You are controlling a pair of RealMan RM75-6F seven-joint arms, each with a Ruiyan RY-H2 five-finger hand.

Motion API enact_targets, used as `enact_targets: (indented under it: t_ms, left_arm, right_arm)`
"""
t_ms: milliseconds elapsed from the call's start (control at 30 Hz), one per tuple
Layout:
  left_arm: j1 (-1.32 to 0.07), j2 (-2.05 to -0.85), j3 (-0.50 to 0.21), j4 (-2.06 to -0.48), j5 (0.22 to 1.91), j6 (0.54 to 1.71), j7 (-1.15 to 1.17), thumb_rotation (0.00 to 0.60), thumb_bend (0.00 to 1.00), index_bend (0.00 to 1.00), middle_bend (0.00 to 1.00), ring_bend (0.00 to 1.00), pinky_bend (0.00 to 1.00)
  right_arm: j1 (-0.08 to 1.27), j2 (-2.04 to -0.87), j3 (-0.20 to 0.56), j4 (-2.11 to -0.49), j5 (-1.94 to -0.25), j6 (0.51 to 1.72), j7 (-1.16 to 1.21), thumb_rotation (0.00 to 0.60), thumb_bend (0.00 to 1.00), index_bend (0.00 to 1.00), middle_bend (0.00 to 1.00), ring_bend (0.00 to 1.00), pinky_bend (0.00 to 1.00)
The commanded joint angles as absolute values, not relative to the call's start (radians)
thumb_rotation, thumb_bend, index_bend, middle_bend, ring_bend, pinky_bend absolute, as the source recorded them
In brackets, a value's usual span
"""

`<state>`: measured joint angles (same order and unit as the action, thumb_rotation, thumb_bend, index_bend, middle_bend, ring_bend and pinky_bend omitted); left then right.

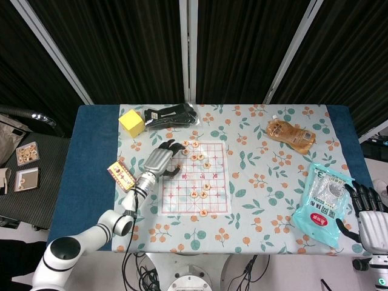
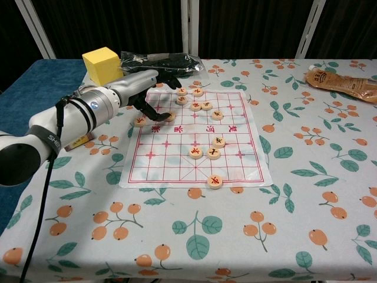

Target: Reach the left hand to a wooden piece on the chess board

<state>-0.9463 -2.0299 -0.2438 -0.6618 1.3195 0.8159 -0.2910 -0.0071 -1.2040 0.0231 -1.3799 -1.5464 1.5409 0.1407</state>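
A white paper chess board [image 2: 177, 159] with red lines lies on the floral cloth, also seen in the head view [image 1: 182, 195]. Several round wooden pieces sit on it, most clustered at the far side [image 2: 195, 106]. My left hand [image 2: 146, 89] hovers over the board's far-left corner with its fingers apart and holds nothing. Its thumb tip comes down beside one wooden piece [image 2: 169, 117], and another piece [image 2: 139, 121] lies on the board's left edge. In the head view the left hand [image 1: 159, 160] covers that corner. My right hand [image 1: 367, 213] hovers at the table's near right corner.
A yellow cube [image 2: 103, 65] and a black plastic bag [image 2: 165, 62] lie just beyond the board. A small printed box [image 1: 121, 176] sits beside my left forearm. A brown pouch [image 1: 291, 134] lies far right, and a blue-white bag of cleaning cloths beside the right hand.
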Motion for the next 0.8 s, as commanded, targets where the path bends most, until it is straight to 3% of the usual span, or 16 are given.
enact_targets:
  t_ms: [33, 233, 433, 600, 800]
  left_arm:
    - [-0.910, -2.000, -0.238, -0.704, 1.326, 0.878, -0.274, 0.600, 0.31, 0.15, 0.12, 0.01, 0.11]
    - [-0.689, -1.801, -0.192, -1.029, 1.332, 1.154, -0.133, 0.600, 0.29, 0.15, 0.11, 0.00, 0.08]
    - [-0.403, -1.562, -0.022, -1.380, 1.384, 1.458, 0.077, 0.600, 0.26, 0.15, 0.10, 0.00, 0.07]
    - [-0.216, -1.499, 0.093, -1.414, 1.420, 1.639, 0.142, 0.600, 0.24, 0.15, 0.10, 0.00, 0.06]
    - [-0.089, -1.495, 0.147, -1.317, 1.469, 1.739, 0.060, 0.600, 0.20, 0.14, 0.10, 0.00, 0.06]
  right_arm:
    - [-0.010, -1.199, 0.023, -1.386, -1.551, 1.549, 0.140, 0.600, 0.20, 0.00, 0.00, 0.00, 0.00]
    - [-0.006, -1.203, 0.013, -1.387, -1.575, 1.552, 0.139, 0.600, 0.20, 0.00, 0.00, 0.00, 0.00]
    - [0.003, -1.238, -0.013, -1.361, -1.611, 1.537, 0.147, 0.600, 0.19, 0.00, 0.00, 0.00, 0.00]
    - [0.004, -1.285, -0.028, -1.309, -1.632, 1.538, 0.144, 0.600, 0.17, 0.00, 0.00, 0.00, 0.00]
    - [-0.002, -1.317, -0.041, -1.260, -1.619, 1.514, 0.134, 0.600, 0.17, 0.00, 0.00, 0.00, 0.00]
